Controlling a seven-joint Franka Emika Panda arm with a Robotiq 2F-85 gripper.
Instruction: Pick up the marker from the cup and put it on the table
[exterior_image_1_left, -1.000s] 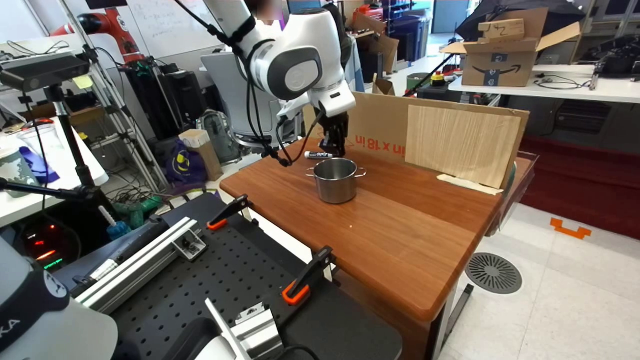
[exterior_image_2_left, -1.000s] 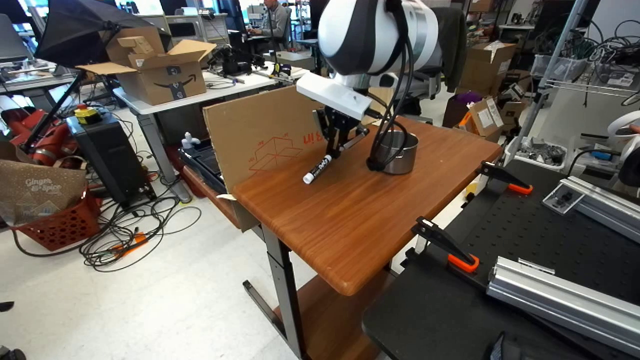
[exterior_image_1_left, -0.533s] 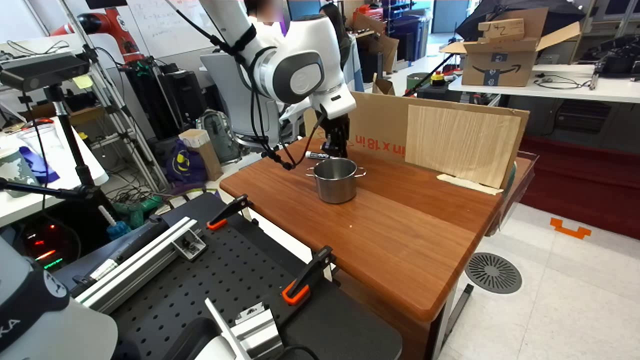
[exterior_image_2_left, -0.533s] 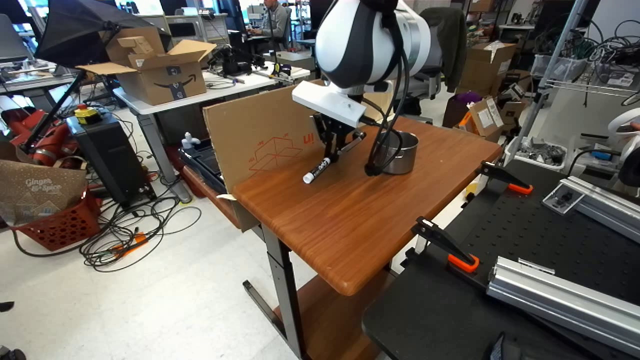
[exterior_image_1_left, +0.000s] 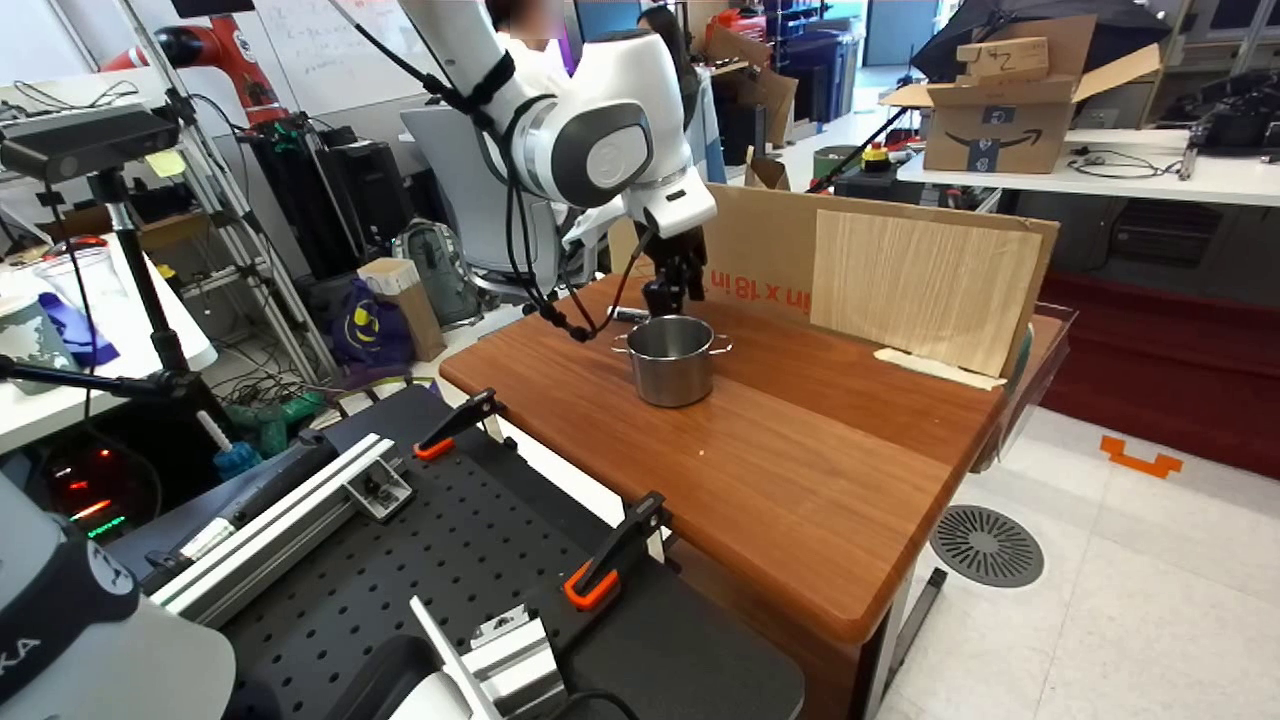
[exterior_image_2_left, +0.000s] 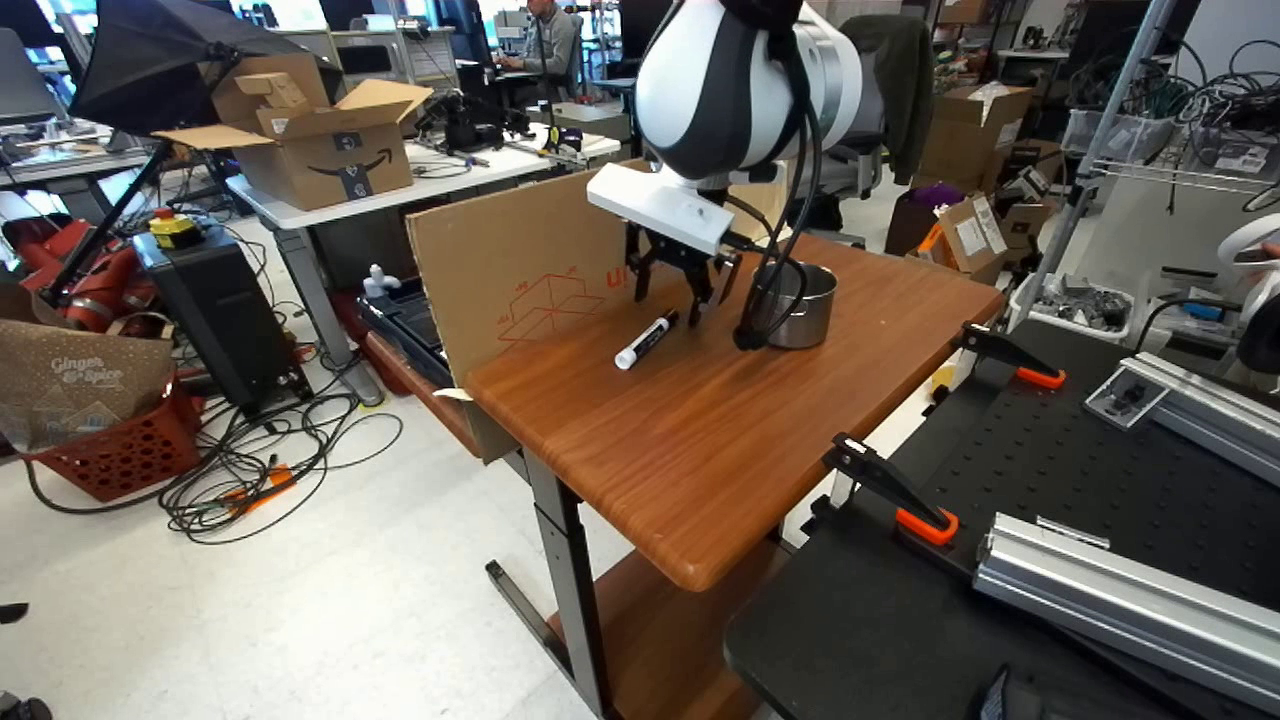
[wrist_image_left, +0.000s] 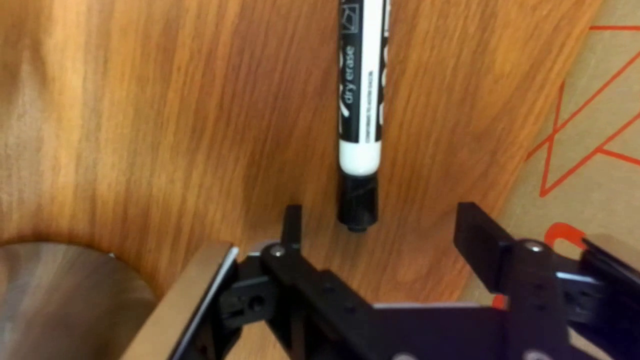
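Black fingers of the pincer stood wide apart in the wrist view, with the dark end of the marker between their tips, nearer the tip on the left of the frame. Wood showed on both sides of that end, and the marker ran up to the top edge. In an exterior view it lay aslant on the worktop, white end toward lower left, dark end near the fingertips. Slanting in from the top of the frame in both exterior views, the arm was bent at the wrist, pincer pointing down. At lower left of the wrist view curved the steel cup, near the pincer. Left of the pincer in an exterior view, a cardboard panel rose along the worktop's upper-left edge, and wood stretched from the marker to a rounded corner at lower centre.
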